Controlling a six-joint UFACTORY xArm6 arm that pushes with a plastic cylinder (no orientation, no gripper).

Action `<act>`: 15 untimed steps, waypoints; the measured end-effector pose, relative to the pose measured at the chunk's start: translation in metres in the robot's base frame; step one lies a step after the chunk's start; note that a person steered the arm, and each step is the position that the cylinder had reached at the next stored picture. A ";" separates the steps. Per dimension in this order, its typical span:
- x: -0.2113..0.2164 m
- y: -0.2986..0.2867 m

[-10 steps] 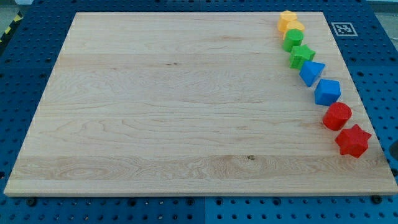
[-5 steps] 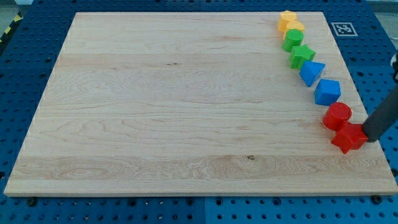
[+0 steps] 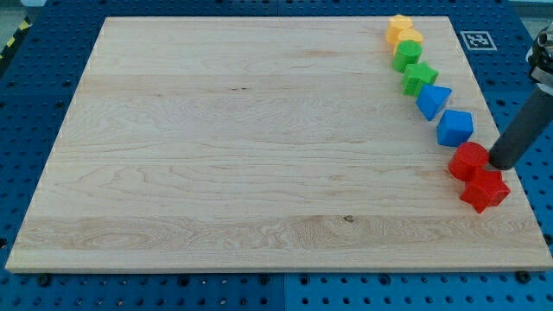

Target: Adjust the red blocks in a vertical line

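Two red blocks lie near the board's right edge. The red cylinder [image 3: 467,161] sits above the red star-shaped block [image 3: 484,191], and the two touch. The star block lies slightly to the right of the cylinder. My tip [image 3: 500,163] is on the board at the cylinder's right side, just above the star block's upper right corner, touching or nearly touching both.
A slanted row runs up from the red blocks to the board's top right: blue cube [image 3: 454,128], blue triangular block [image 3: 432,100], green star-like block [image 3: 419,79], green cylinder [image 3: 407,55], two yellow blocks [image 3: 403,34]. The wooden board [image 3: 259,147] lies on a blue pegboard. A marker tag [image 3: 477,40] is at the top right.
My rod came in from the view's right and pushed the red star block left against the red cylinder. My tip then moved up and left beside the cylinder.
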State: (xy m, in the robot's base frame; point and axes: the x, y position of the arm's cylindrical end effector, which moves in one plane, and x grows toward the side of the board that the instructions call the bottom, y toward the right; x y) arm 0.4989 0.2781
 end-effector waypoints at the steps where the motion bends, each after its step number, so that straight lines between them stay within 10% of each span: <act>1: 0.018 0.000; 5: 0.066 -0.009; 15: 0.015 0.005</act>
State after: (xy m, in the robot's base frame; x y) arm 0.5139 0.2832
